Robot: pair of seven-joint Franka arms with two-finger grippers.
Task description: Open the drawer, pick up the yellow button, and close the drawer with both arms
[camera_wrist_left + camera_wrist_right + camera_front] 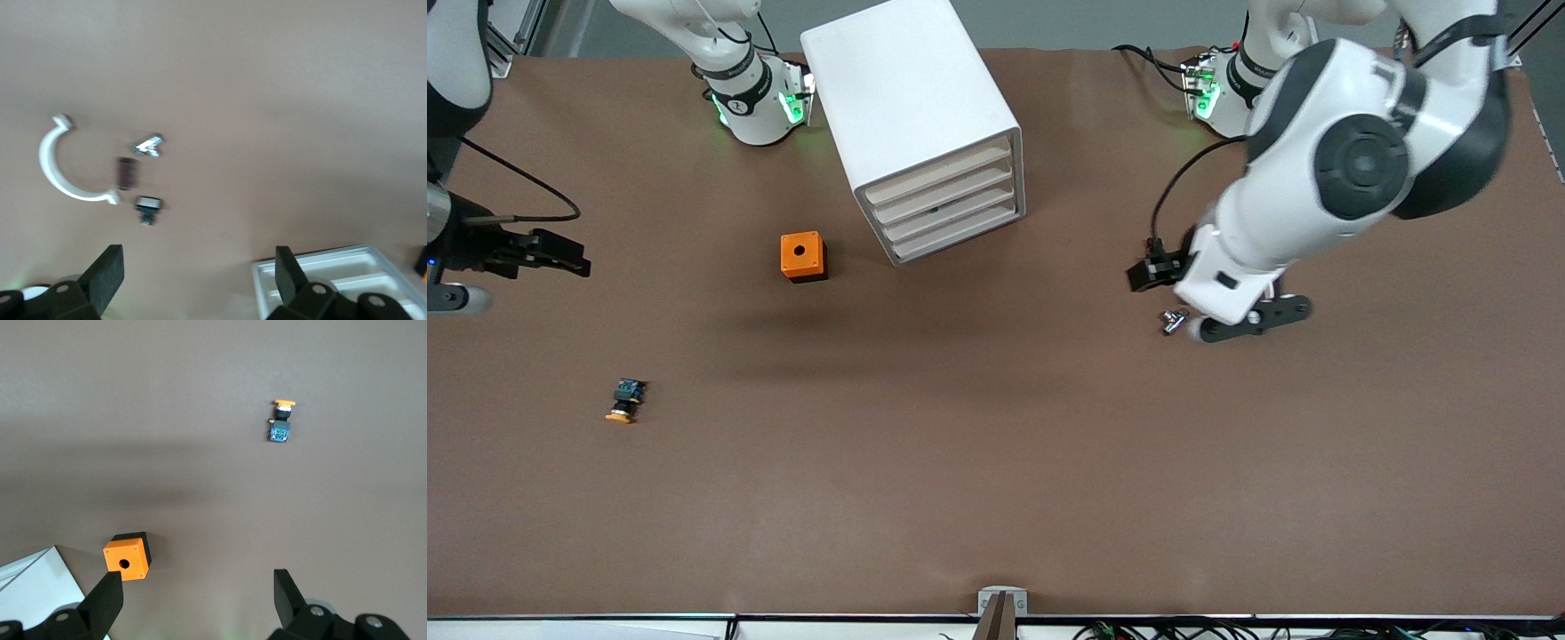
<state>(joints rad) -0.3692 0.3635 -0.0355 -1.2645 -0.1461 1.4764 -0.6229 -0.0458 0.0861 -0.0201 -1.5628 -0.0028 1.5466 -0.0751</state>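
The button (624, 402) lies on its side on the brown table toward the right arm's end, nearer to the front camera than the orange cube; its orange cap and blue body (282, 421) also show in the right wrist view. The white cabinet (911, 107) stands between the arms' bases with every drawer (951, 209) shut. My right gripper (574, 256) hangs open and empty over the table's right-arm end (197, 597). My left gripper (1254, 320) is open and empty over small loose parts toward the left arm's end (200, 273).
An orange cube with a black hole (802, 256) sits beside the cabinet. Under the left gripper lie a white C-shaped clip (63, 167), a silver metal part (149, 145), a dark brown piece (126, 173) and a small black part with a white face (148, 205).
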